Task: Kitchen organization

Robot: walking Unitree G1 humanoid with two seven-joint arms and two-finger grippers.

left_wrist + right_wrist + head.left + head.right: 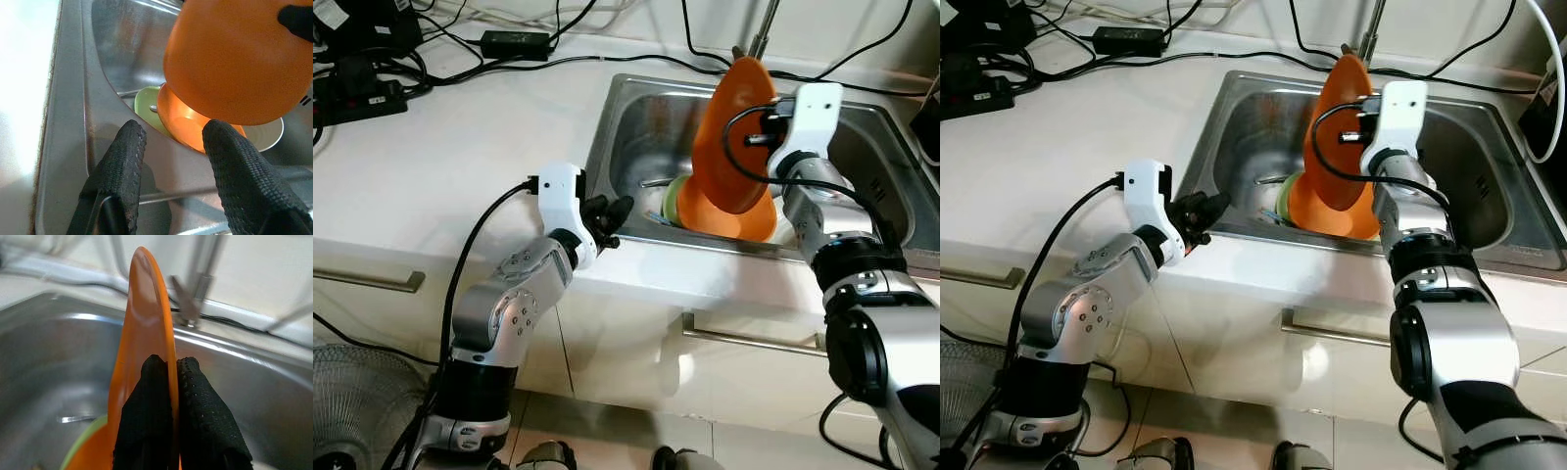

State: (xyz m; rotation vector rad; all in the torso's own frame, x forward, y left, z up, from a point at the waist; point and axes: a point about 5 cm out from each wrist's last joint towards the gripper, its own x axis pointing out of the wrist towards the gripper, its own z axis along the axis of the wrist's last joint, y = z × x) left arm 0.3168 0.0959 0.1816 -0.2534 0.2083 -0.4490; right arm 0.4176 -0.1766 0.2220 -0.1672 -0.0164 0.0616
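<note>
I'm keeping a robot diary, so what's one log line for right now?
right gripper: shut on orange plate, over sink | left gripper: open, at sink edge

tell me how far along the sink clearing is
Nothing looks put away yet. In hand: the right pincer is shut on the rim of an orange plate, held on edge above the sink. Left: an orange bowl and a green dish sit in the basin. The left pincer waits open at the sink's front edge.
</note>
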